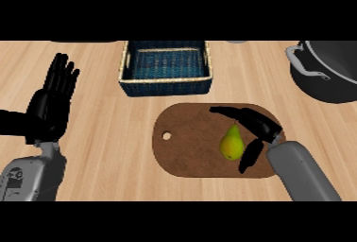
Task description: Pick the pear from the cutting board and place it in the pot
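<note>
A yellow-green pear (232, 142) lies on the brown wooden cutting board (195, 156) in the middle of the counter. My right hand (259, 126) sits over the board just right of the pear. Its fingers reach past the pear's top and its thumb lies below and beside the fruit, so the pear is between them, but they are not closed round it. The dark pot (335, 71) with a grey handle stands at the far right, partly cut off by the view's edge. My left hand (52, 101) rests open at the left, fingers up.
A dark blue woven basket (166, 85) stands behind the cutting board, left of the pot. Bare wooden counter lies between the board and the pot.
</note>
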Controlling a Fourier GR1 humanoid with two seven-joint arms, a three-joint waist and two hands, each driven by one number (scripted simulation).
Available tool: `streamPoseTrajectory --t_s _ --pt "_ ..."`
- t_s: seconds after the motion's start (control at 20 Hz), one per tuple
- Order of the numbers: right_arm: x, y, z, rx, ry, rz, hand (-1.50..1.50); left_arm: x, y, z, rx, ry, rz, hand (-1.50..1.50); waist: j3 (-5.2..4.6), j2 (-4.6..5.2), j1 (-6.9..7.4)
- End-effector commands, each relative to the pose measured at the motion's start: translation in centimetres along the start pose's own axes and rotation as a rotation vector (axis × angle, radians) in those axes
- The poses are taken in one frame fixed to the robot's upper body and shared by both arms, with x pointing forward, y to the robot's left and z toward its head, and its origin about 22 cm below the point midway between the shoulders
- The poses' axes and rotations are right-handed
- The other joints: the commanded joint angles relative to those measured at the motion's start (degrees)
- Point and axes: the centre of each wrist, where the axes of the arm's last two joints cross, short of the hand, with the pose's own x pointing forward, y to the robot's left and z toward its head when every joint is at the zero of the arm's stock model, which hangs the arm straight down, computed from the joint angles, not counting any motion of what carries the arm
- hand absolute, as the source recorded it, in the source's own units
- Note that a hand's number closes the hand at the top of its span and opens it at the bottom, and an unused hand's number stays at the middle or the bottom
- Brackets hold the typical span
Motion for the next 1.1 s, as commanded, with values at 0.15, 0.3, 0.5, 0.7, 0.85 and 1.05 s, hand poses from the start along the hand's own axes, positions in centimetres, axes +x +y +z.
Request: streamPoseTrajectory --t_s 0.15,0.3,0.5,0.7,0.85,1.05 --pt "0.6 4.0 -1.1 -0.021 -0.157 0.07 1.5 -0.5 1.1 0.0 0.005 -0.015 -0.004 0.0 0.31 0.2 -0.01" --pt "2.2 3.2 -2.4 -0.022 -0.178 0.073 1.5 -1.3 -0.2 0.1 -0.01 0.001 0.012 0.0 0.3 0.19 -0.05" --pt "1.6 3.4 -1.5 -0.05 -0.153 0.103 1.5 0.3 1.0 0.4 0.005 0.007 -0.003 0.0 0.31 0.15 0.0" --pt "1.8 4.4 -0.8 -0.165 -0.117 0.189 1.5 1.1 1.2 0.5 0.002 0.014 -0.003 0.0 0.32 0.13 0.04" --pt "3.3 -2.4 -3.8 -0.361 0.202 0.209 1.5 1.0 -0.2 -0.4 -0.021 -0.027 -0.005 0.0 0.28 0.84 2.0" --pt "2.6 -7.5 -2.7 -0.56 0.509 0.268 1.5 1.0 -0.4 -0.5 -0.056 -0.04 0.012 0.0 -0.36 2.71 4.62"
